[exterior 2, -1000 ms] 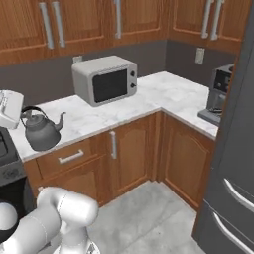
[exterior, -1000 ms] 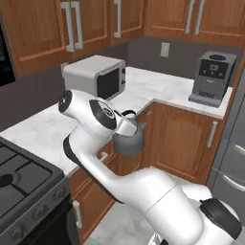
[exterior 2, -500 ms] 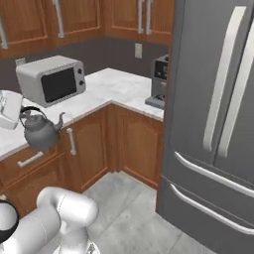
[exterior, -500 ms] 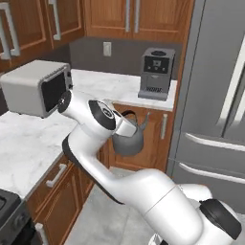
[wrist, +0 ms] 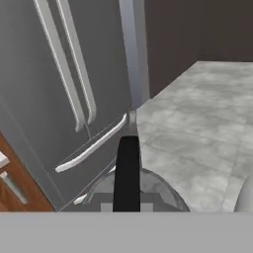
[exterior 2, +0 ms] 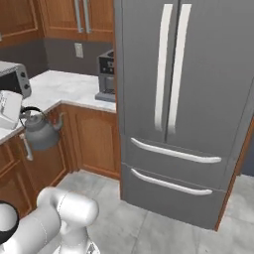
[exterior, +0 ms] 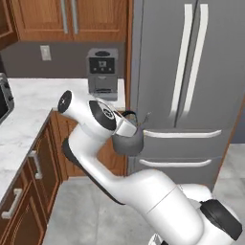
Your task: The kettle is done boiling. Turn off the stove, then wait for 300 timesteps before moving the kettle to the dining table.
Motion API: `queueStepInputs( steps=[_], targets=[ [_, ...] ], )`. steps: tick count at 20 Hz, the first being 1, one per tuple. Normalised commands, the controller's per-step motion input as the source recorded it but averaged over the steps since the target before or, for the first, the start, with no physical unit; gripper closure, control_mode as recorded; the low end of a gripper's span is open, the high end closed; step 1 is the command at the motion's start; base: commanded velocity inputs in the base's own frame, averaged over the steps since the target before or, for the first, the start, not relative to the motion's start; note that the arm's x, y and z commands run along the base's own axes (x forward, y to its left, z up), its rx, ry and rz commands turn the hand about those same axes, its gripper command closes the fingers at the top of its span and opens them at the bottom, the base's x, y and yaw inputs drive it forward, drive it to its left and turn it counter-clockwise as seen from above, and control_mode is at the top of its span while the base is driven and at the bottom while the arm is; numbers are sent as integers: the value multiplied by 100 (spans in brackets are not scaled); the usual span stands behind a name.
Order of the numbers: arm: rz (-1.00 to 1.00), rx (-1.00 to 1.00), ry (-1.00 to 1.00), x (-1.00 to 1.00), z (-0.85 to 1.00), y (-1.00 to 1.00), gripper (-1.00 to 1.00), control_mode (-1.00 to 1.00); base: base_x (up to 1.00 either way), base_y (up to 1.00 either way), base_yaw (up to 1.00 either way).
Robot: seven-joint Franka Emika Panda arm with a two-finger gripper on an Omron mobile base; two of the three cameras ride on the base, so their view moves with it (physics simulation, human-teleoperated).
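The arm bends forward at mid-height, its gripper point(exterior 2: 20, 113) pinching the kettle point(exterior 2: 39, 133) by its handle; the kettle hangs upright just below, spout aimed at the refrigerator point(exterior 2: 183, 99).

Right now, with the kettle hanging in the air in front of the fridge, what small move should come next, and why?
Probably keep driving and turning the base with the kettle held level. The kettle hangs by its black handle from the gripper, clear of the counter, and the views show the fridge, cabinets and coffee machine, with no dining table to set it on yet.
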Motion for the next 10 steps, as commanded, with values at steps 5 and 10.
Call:
queueStepInputs(
  steps=[5,10],
  targets=[
    [0,0,0,0,0,0,100,100,-33,-19,-50],
    [0,0,0,0,0,0,100,100,-29,-19,-50]
  ],
)
